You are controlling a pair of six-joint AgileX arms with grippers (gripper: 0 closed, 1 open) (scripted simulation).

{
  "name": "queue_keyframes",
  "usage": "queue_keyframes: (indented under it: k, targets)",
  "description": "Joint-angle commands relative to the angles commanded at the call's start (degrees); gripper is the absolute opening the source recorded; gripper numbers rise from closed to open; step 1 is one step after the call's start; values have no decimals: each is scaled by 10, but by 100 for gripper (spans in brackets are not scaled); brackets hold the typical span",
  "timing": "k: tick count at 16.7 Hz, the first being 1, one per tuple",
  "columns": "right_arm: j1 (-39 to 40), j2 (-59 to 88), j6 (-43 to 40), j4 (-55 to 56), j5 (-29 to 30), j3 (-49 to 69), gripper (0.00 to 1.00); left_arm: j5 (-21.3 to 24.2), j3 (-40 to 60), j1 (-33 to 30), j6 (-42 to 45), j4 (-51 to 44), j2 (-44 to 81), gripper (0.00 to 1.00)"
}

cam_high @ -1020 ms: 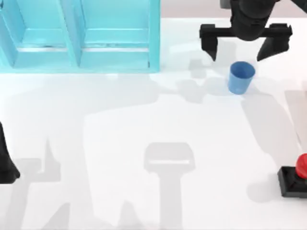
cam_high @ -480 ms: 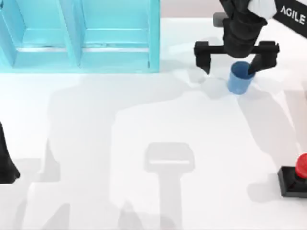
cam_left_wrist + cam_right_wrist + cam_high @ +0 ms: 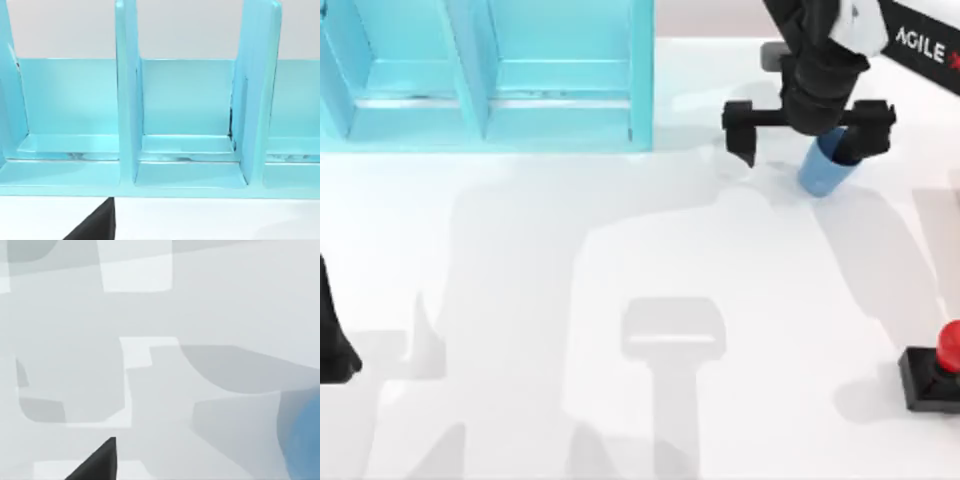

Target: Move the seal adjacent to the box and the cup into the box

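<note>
A: Count, table (image 3: 620, 250)?
B: One box (image 3: 485, 75), teal. Top view gives two bays across; left wrist view gives three, the third cut off at the edge.
A: Cups?
B: One cup (image 3: 823, 168), blue.
A: Seals?
B: One seal (image 3: 938, 368), red knob on black base.
A: Arms?
B: Two. One right gripper (image 3: 808, 128), two fingers counted. Left arm (image 3: 334, 345): one, at the left edge.

Ahead of the jaws stands the light blue box (image 3: 187, 115), its upright dividers (image 3: 127, 95) splitting it into open compartments, resting on the white tabletop (image 3: 215, 220), with one dark fingertip (image 3: 97, 225) showing just before its front edge.
</note>
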Motion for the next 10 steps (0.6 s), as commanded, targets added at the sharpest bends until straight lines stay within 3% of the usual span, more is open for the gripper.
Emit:
queue_keyframes:
  k: [10]
  targets:
    - [0,0,0,0,0,0,17,0,0,0,0,0,0,100]
